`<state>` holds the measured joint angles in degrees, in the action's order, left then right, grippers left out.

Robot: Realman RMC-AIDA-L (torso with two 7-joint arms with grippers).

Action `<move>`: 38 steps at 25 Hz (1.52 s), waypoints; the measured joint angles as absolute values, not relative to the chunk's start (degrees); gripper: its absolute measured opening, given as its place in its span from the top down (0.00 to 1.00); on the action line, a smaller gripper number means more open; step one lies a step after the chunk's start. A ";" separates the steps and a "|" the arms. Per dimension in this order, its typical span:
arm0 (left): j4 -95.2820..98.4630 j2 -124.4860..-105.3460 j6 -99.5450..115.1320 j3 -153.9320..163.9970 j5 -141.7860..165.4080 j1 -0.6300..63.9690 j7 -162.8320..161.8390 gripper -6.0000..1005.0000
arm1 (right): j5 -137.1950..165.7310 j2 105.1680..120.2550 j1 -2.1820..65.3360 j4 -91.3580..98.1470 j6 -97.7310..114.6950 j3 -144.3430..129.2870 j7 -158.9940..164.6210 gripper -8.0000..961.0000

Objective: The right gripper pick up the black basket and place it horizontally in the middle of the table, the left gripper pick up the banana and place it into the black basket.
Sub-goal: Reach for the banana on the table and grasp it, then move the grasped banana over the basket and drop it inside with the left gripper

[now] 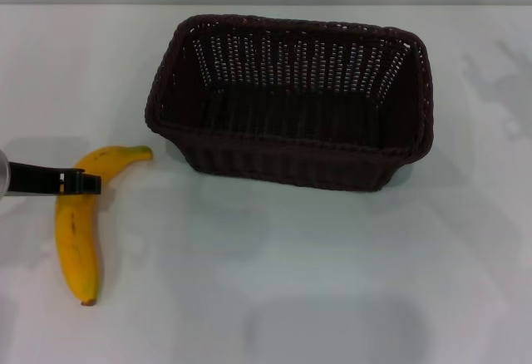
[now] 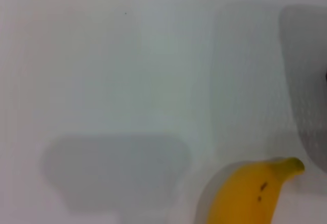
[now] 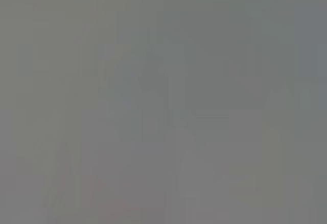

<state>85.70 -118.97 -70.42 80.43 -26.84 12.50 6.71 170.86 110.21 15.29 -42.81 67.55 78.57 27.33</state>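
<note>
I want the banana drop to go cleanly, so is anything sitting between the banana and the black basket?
Nothing visible does. The banana lies on the table to the left of the black basket, with only bare tabletop between them. The basket is upright and open on top. The left gripper is already over the banana.

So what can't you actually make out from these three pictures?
- Right gripper: in no view; the right wrist view is a blank grey blur.
- Left gripper: the head view's left edge cuts off the arm; whether its fingers touch the banana cannot be told.
- Banana in the left wrist view: the bottom edge cuts off most of it.
- Black basket: its near wall hides part of the floor.
</note>
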 joint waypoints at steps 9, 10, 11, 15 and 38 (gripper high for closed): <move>86.55 -119.11 -69.86 80.38 -23.47 12.62 6.35 0.48 | 170.83 110.23 15.35 -42.58 67.50 79.06 27.34 0.31; 86.55 -119.10 -69.67 80.27 -23.20 12.62 6.31 0.48 | 170.82 110.25 15.26 -42.57 67.50 79.16 27.33 0.31; 86.62 -119.10 -69.45 80.08 -22.91 12.62 6.25 0.48 | 170.81 110.28 15.19 -42.56 67.52 79.23 27.34 0.31; 87.96 -119.05 -67.56 79.01 -22.41 12.13 6.21 0.48 | 170.79 110.30 15.04 -42.54 67.67 79.29 27.33 0.31; 99.08 -119.07 -43.70 72.03 -33.92 9.86 16.73 0.46 | 170.76 110.46 14.01 -42.44 67.65 80.63 27.34 0.31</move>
<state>99.08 -119.07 -43.70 72.03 -33.92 9.86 16.73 170.76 110.46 14.01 -42.44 67.64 80.63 27.34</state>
